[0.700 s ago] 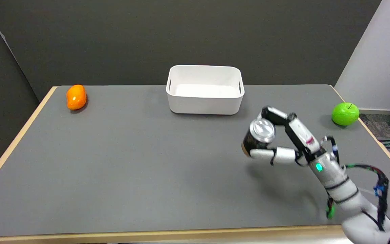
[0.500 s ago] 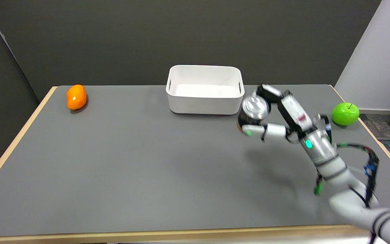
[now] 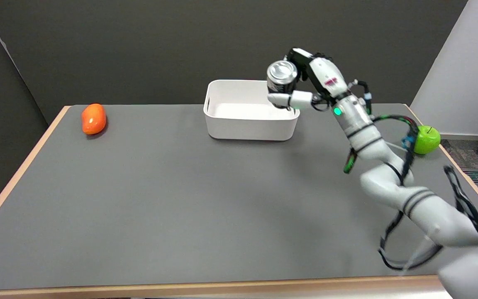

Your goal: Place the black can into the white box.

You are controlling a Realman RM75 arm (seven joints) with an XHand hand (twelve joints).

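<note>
Black can (image 3: 281,79) with silver lid, held by black-and-white right hand (image 3: 305,83) above white box (image 3: 250,110). White arm (image 3: 371,141) with black bands, green light near the wrist. Orange fruit (image 3: 93,118) far left of the box, green apple (image 3: 426,140) to its right. Grey table (image 3: 160,195), tan edge.

The right arm (image 3: 388,187) is glossy white, built of rounded segments ringed by thin black bands. A small green light glows at the wrist. Loose black cables (image 3: 405,224) loop alongside it. The hand (image 3: 305,83) is black and white, with a red marking on its back.
</note>
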